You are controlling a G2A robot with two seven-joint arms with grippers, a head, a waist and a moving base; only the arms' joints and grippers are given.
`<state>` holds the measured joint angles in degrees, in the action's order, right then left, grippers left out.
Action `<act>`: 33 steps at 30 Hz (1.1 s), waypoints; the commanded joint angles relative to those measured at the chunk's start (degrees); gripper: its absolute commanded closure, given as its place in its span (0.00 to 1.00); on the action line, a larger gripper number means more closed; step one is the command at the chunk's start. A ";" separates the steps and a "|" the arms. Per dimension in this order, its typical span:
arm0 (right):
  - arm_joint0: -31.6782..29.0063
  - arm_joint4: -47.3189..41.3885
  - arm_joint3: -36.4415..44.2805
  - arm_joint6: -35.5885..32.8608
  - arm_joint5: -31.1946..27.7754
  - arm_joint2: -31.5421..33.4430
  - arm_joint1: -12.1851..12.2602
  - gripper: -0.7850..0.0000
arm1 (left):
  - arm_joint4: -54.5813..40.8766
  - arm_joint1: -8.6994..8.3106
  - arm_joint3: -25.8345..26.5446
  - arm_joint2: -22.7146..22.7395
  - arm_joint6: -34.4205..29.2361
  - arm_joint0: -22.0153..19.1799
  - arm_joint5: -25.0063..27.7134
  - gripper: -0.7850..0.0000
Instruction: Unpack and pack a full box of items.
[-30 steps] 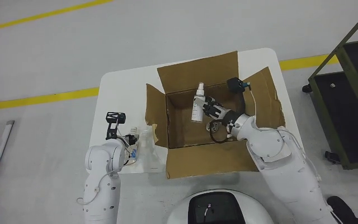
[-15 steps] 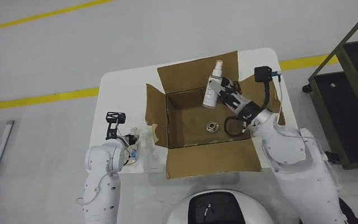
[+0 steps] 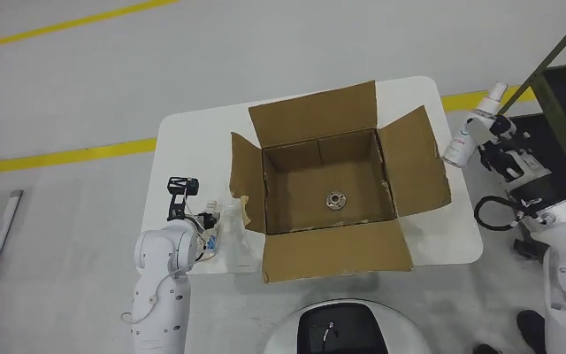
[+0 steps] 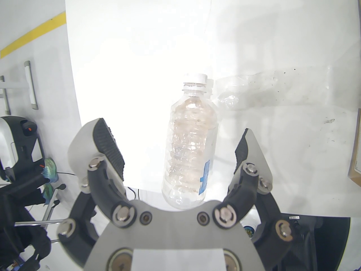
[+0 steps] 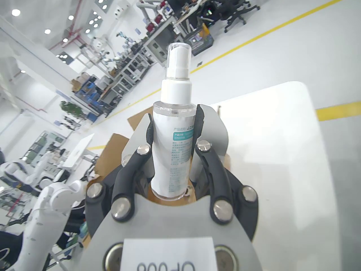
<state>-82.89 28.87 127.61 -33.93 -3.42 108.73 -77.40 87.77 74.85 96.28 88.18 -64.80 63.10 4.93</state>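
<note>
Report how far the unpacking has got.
Done: the plastic bottle is out on the table, between the open fingers of the left gripper, touching neither. In hand: the right gripper holds the spray bottle at the table's right edge, not yet set down. Left: one small round part on the box floor.

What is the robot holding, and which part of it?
The right gripper holds a spray bottle by the middle of its body. The left gripper is open, with a water bottle between its fingers but not gripped.
</note>
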 commanded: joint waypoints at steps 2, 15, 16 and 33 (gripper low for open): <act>-3.20 0.98 0.75 -3.03 -0.56 2.07 0.34 1.00 | 0.00 0.00 0.00 0.00 0.00 0.00 0.00 0.00; -12.34 17.72 0.98 -18.78 -1.69 4.91 2.35 1.00 | 0.00 0.00 0.00 0.00 0.00 0.00 0.00 0.00; -12.31 19.72 0.86 -19.57 -1.67 4.27 2.50 1.00 | 0.00 0.00 0.00 0.00 0.00 0.00 0.00 0.00; -4.42 44.63 -10.72 -22.92 0.40 -15.16 3.43 1.00 | 0.00 0.00 0.00 0.00 0.00 0.00 0.00 0.00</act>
<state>-87.64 73.34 117.53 -56.99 -3.19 93.91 -73.96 87.77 74.85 96.28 88.18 -64.80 63.10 4.93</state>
